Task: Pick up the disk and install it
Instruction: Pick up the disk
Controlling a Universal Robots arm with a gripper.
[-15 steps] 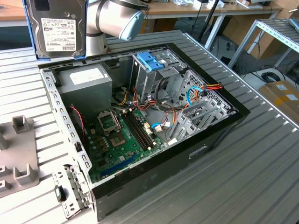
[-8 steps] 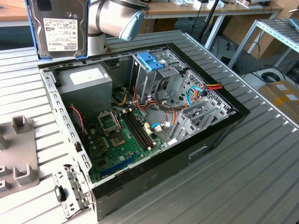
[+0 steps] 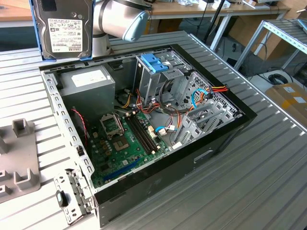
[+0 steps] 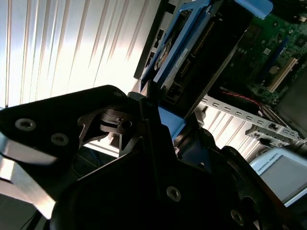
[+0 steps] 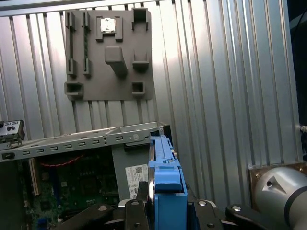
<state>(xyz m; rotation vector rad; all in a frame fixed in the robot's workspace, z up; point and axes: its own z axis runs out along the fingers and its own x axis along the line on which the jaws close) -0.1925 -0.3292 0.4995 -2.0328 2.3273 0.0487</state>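
Disk (image 3: 66, 28) held aloft, with slip and snag risks.
The gripper (image 5: 165, 211) has its jaws closed onto the disk's blue frame and holds it upright at eleven o'clock in the exterior view, above that corner of the open computer case (image 3: 201, 158), near the grey power supply (image 3: 88, 84). The smooth plastic edge may slip or twist in so narrow a hold. A tilted disk would likely strike the case rim or jam at the drive cage (image 3: 146, 81), at twelve o'clock.

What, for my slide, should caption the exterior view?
The disk hangs upright above the open case, arm beside it.
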